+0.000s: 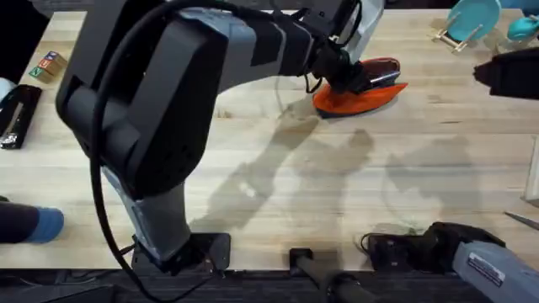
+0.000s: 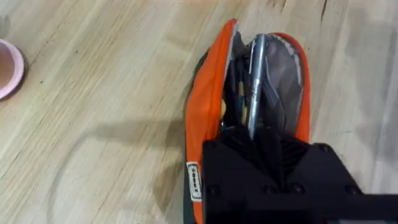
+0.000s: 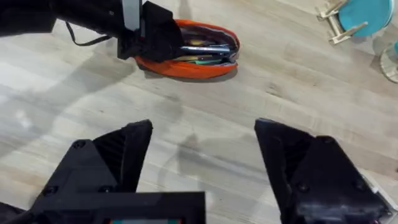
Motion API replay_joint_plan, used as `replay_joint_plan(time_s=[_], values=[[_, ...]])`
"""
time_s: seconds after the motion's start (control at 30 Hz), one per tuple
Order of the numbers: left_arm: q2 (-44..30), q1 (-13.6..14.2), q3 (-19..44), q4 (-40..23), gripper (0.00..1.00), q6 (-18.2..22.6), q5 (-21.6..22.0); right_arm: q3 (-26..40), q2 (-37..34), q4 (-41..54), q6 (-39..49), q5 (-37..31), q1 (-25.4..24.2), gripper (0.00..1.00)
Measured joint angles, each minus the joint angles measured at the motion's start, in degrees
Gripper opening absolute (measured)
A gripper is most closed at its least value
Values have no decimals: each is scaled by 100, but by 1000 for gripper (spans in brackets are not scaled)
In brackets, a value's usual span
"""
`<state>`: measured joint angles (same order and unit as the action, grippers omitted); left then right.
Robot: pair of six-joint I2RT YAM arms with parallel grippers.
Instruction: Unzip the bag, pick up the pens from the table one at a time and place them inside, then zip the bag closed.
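The orange-red bag (image 1: 370,98) lies unzipped at the back centre of the table (image 1: 278,177), its mouth gaping. My left gripper (image 1: 341,71) hangs over the bag's left end, shut beside a grey metallic pen (image 2: 256,81). That pen lies along the open bag (image 2: 205,106) between the grey lining walls, and other pen-like items show deeper inside. In the right wrist view the bag (image 3: 186,67) is far off with the left gripper (image 3: 155,38) at its end. My right gripper (image 3: 204,124) is open wide above bare wood, holding nothing.
A teal plate on a wooden rack (image 1: 470,21) stands at the back right. A black stapler (image 1: 17,114) and coloured blocks (image 1: 46,66) sit at the left edge, a blue object (image 1: 42,224) near the front left. A pink rim (image 2: 9,68) lies left of the bag.
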<state>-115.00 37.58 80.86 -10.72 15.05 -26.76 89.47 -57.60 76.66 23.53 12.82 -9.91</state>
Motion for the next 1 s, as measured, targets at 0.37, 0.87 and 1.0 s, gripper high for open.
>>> replay_joint_plan(time_s=[0.37,0.87,1.0], values=[[0,11,9,-38,185,7,83,0,0,0,0,0,0,996],[-2,11,9,-109,994,-4,105,0,0,0,0,0,0,996],[-2,11,9,-107,994,-3,105,0,0,0,0,0,-2,996]])
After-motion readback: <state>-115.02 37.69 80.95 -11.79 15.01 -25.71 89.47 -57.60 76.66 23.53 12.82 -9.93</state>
